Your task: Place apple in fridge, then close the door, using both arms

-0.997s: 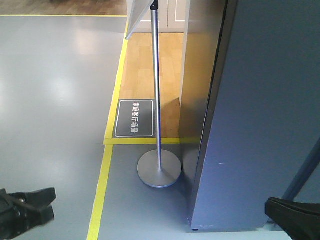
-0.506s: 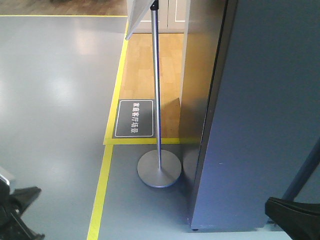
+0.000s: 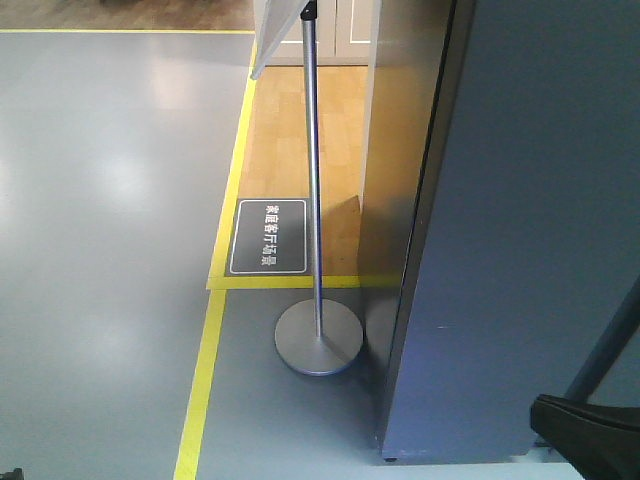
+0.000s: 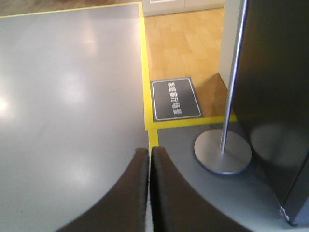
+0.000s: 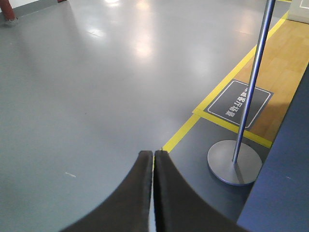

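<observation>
Both claws, left gripper (image 4: 148,164) and right gripper (image 5: 153,166), are pressed together empty, the fridge (image 3: 520,230) looks shut, so the task seems finished and no apple is visible

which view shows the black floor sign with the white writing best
The left wrist view: the floor sign lies whole and unobstructed, framed by yellow tape. The front-facing view shows it whole but smaller. In the right wrist view the metal pole crosses it.
</observation>
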{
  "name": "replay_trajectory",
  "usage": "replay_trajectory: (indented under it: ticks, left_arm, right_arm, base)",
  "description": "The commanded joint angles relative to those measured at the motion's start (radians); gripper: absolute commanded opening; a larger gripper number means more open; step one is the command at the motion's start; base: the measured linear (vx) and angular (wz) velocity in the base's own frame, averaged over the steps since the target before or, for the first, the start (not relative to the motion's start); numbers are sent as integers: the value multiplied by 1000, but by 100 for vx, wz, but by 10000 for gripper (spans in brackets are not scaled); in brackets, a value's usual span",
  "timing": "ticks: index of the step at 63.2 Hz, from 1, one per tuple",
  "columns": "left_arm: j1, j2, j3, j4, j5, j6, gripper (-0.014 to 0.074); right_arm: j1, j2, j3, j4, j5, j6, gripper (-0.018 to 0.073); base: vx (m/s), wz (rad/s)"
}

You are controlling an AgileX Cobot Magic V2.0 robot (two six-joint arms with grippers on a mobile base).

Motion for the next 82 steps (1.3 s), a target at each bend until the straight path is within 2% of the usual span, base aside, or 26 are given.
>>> replay_trajectory:
  ticks: [1,12,16,19,22,28,30,34,39,51,59,67,73,82]
  left_arm:
    - [-9,-8,20,12,-69,-18,-6]
    - [-9,-9,22,14,-65,-21,-6]
    - [-9,-9,22,56,-61,-33,-6]
    - [-9,-9,22,150,-56,-63,-6]
    - [-9,-9,22,280,-56,-133,-6]
    - [-8,-9,23,546,-71,-339,-6]
    - [-7,-9,25,608,-82,-423,-6]
    - [-7,-9,26,685,-83,-535,-6]
    - [-7,-9,32,692,-82,-612,-6]
    - [-7,-98,33,691,-74,-608,-6]
    - [-7,-261,33,691,-55,-544,-6]
    - [-2,-429,33,691,42,-450,-6]
    - [37,-528,33,683,135,-439,-6]
    - [133,-637,33,683,253,-450,-6]
  right_arm:
    - [-2,7,-25,51,-30,-1,-3]
    - [-2,7,-25,51,-30,-1,-3]
    - [-2,7,-25,51,-30,-1,-3]
    - [-2,7,-25,51,-30,-1,-3]
    - [-2,7,-25,51,-30,-1,-3]
    - [-2,7,-25,51,-30,-1,-3]
    - [-2,7,-25,51,-30,-1,-3]
    - [-2,7,-25,51,-30,-1,-3]
    - [-2,7,-25,51,-29,-1,-3]
    - [-2,7,-25,51,-29,-1,-3]
    - [-2,7,-25,51,-29,-1,-3]
    - [-2,7,-25,51,-29,-1,-3]
    - [-2,7,-25,51,-29,-1,-3]
    - [-2,7,-25,51,-29,-1,-3]
  base:
    - [0,0]
    - [0,0]
    - [0,0]
    - [0,0]
    - [0,0]
    - [0,0]
    - [0,0]
    - [0,0]
    - [0,0]
    - [0,0]
    - [0,0]
    - [0,0]
    - [0,0]
    - [0,0]
